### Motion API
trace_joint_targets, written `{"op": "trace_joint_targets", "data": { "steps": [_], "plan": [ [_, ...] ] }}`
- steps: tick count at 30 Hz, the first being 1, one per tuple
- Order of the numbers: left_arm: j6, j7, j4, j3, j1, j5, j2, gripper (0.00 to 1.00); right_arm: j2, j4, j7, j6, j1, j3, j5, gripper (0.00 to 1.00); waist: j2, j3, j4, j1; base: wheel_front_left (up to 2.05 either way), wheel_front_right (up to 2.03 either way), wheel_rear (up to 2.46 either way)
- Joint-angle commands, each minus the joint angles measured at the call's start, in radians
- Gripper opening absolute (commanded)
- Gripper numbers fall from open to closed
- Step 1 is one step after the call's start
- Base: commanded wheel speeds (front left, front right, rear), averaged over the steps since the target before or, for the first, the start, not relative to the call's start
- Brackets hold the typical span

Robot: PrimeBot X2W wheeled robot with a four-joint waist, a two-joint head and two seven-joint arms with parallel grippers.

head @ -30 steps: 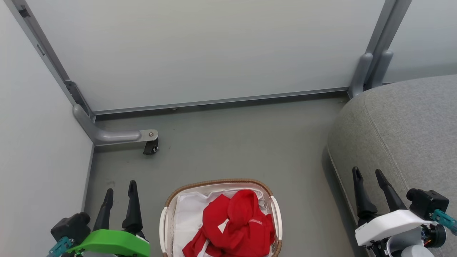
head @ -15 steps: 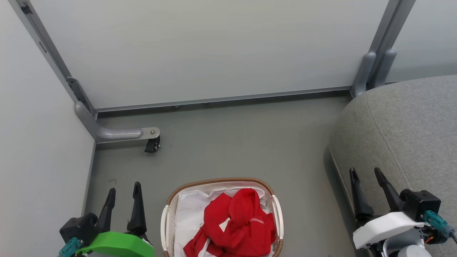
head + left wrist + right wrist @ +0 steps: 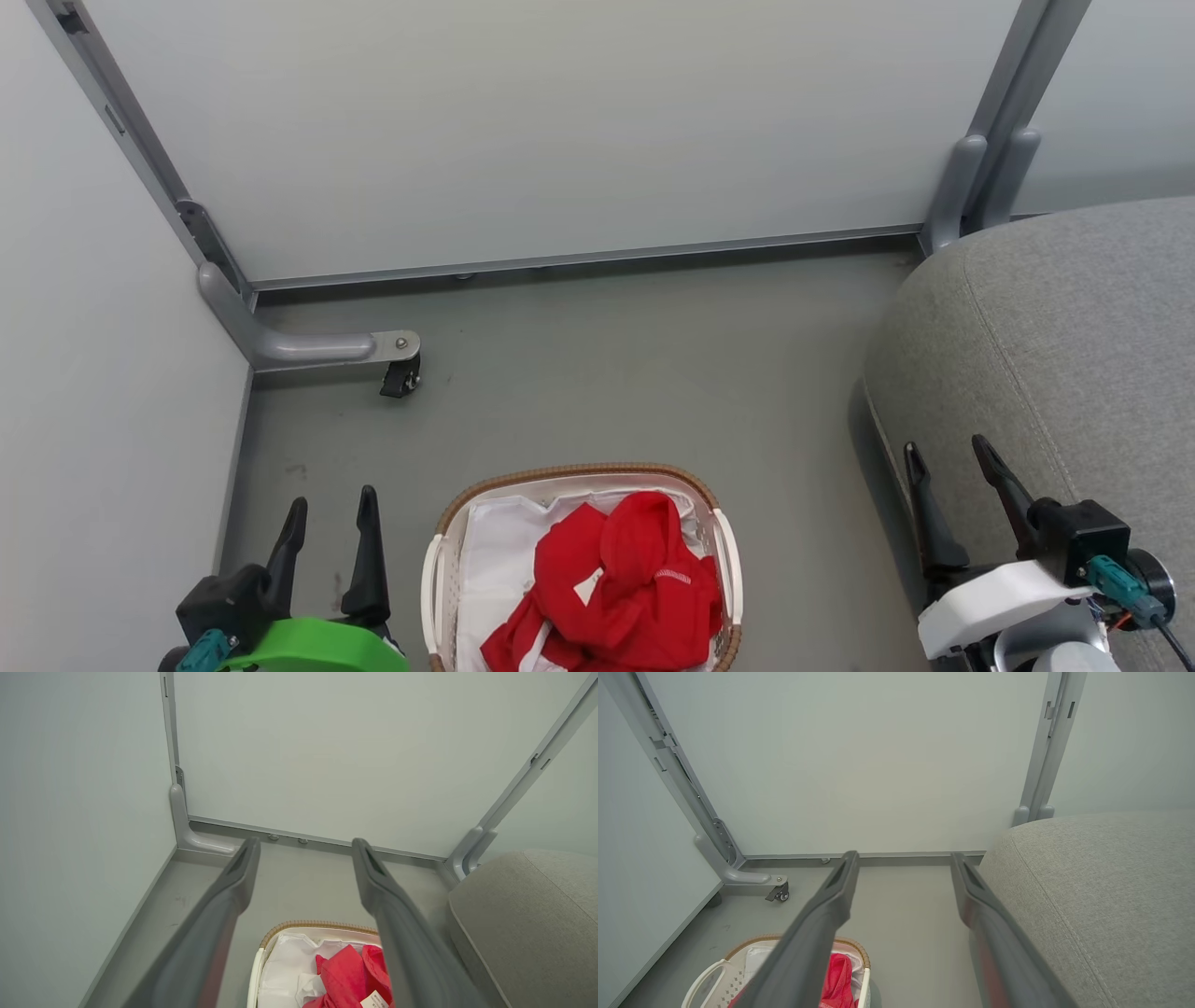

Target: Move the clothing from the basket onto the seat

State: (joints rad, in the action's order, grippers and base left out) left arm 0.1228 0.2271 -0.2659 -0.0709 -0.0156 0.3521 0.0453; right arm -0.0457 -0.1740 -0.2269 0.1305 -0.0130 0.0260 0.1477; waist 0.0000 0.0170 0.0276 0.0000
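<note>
The red clothing (image 3: 616,593) lies bunched in the white basket (image 3: 431,583) with a brown woven rim, on the floor at the bottom centre of the head view. The grey seat (image 3: 1074,345) fills the right side. My left gripper (image 3: 331,511) stands open to the left of the basket, empty. My right gripper (image 3: 948,457) is open at the seat's left edge, also empty. The left wrist view shows the clothing (image 3: 350,975) in the basket (image 3: 256,970) below the open fingers, with the seat (image 3: 528,924) at right. From the right wrist, the basket (image 3: 707,980) lies lower left and the seat (image 3: 1101,896) to the right.
White partition panels on grey frames close off the back and left. A grey panel foot with a black caster (image 3: 400,375) stands on the grey floor (image 3: 635,373) behind the basket. A second frame post (image 3: 980,187) stands by the seat's far corner.
The left gripper has edged toward the bottom of the head view, shifting slightly right. The whole picture has shifted a little, so the camera moved. Clothing and basket lie unchanged.
</note>
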Motion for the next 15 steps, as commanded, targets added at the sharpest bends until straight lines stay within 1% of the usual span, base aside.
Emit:
{"op": "trace_joint_targets", "data": {
  "steps": [1, 15],
  "plan": [
    [0.001, 0.009, -0.003, -0.003, -0.014, -0.02, 0.007, 1.0, -0.006, 0.003, -0.009, 0.0, 0.008, 0.001, -0.02, 1.0, 0.0, 0.0, 0.0, 0.0, 0.0, 0.0, 0.0],
    [0.004, 0.033, -0.034, -0.015, -0.018, -0.1, 0.008, 1.0, -0.007, 0.005, -0.034, 0.0, 0.017, -0.004, -0.122, 1.0, 0.0, 0.002, 0.004, 0.0, 0.0, 0.0, 0.0]
  ]
}}
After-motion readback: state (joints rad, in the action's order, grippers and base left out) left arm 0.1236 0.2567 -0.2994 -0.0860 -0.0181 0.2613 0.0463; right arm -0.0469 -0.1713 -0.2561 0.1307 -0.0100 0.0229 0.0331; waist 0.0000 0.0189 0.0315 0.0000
